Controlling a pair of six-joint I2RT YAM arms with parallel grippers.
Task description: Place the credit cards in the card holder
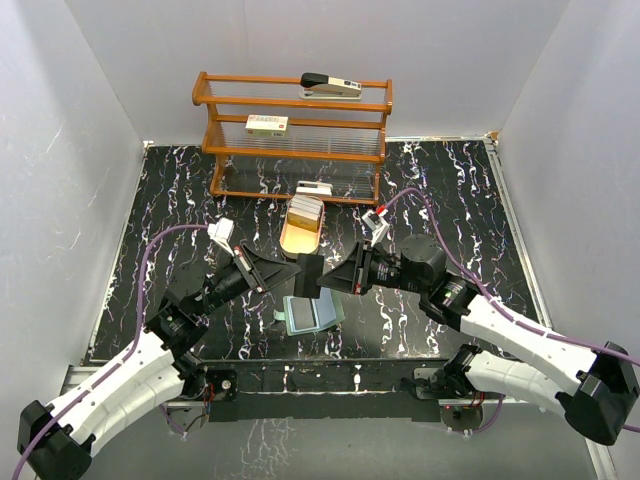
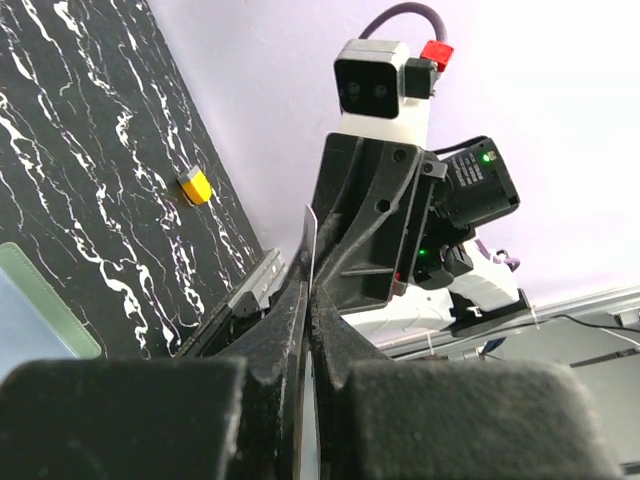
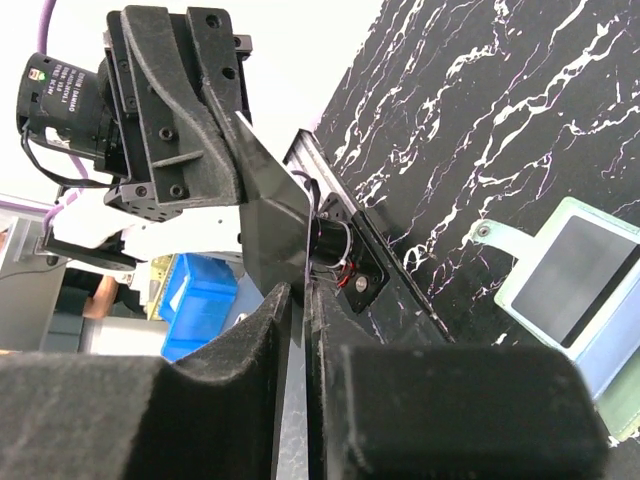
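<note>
Pinching a dark credit card (image 1: 310, 272) along its left edge, the left gripper (image 1: 291, 270) has its fingers closed flat on the plastic. In the left wrist view the card shows edge-on, a thin pale line between the pads. The right gripper (image 1: 336, 278) clamps the same card from the opposite side, jaws likewise narrowed onto it. So there are two grips on one card.

Position: the card stands upright in the air, over the far edge of the card holder (image 1: 312, 314). The holder lies open on the black marbled table (image 1: 180, 200), clear pocket facing up, and nothing pins it down. The remaining credit cards (image 1: 305, 212) sit in a tan tray (image 1: 285, 240) beyond the holder, away from the arm bases.

Risks, as judged:
- Double grip: if one arm moves before the other lets go, the card may flex, twist or spring loose.
- Both jaws opening together would drop the card onto or beside the holder.
- With one edge grip on smooth plastic, the card could pivot between the pads and reach the pocket mouth askew.
- The holder is loose, so a card pushed at the pocket may just slide it across the table.
</note>
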